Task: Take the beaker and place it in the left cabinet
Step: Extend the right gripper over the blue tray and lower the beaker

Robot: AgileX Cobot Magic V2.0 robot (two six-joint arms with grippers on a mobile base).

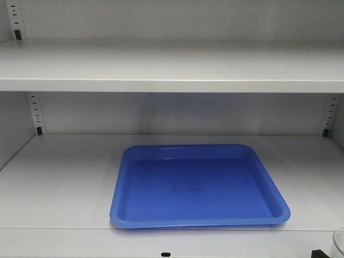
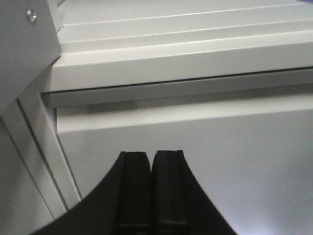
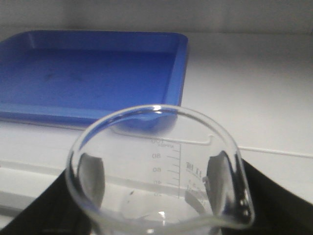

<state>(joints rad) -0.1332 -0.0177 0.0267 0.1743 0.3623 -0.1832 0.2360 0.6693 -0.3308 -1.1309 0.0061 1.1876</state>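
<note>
Right gripper [image 3: 152,183] clamps the beaker [image 3: 161,142], lower centre frame; we judge its base could strike the cabinet shelf [image 3: 254,83] edge or tray [image 3: 182,73] rim if advanced low.

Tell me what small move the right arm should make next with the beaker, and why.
Probably ease the beaker forward and slightly left, over the shelf edge toward the blue tray. The right gripper grips it on both sides, and it sits at the shelf's front right, short of the tray.
</note>
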